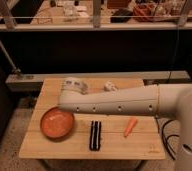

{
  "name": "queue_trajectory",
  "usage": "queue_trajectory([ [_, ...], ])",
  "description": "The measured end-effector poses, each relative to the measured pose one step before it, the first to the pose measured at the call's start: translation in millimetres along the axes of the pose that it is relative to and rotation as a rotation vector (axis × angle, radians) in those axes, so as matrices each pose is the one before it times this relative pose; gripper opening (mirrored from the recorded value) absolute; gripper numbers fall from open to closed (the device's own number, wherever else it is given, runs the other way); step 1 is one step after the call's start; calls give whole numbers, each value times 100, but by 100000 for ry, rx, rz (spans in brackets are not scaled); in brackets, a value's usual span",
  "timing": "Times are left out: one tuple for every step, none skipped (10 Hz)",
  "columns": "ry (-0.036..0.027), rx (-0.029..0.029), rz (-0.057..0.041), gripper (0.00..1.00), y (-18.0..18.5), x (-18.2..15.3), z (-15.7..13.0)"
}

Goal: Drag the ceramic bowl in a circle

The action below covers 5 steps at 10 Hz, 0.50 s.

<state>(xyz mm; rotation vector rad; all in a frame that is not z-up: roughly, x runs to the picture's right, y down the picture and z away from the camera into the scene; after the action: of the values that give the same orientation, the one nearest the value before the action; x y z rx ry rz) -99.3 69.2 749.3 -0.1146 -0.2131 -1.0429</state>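
The ceramic bowl point(57, 123) is a wide, shallow orange-red dish with a darker rim, on the left part of the wooden table point(139, 149). My white arm reaches across the table from the right. Its gripper point(65, 106) end is at the bowl's upper right rim in the image, pointing down, and is mostly hidden by the arm's own body. I cannot tell if it touches the bowl.
A black-and-white striped object point(95, 135) lies just right of the bowl. An orange carrot-like item point(131, 126) lies further right. A small whitish object point(109, 86) sits at the table's back edge. A rail and a counter run behind the table.
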Motion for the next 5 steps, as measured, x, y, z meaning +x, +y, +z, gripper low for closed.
queue_trajectory([
  [375,449,-708,13,-85,191,175],
  [605,504,-853,8,-132,227,124],
  [620,659,-918,3,-178,257,190],
  [419,520,-651,3,-166,166,105],
  [538,551,-792,3,-121,177,150],
])
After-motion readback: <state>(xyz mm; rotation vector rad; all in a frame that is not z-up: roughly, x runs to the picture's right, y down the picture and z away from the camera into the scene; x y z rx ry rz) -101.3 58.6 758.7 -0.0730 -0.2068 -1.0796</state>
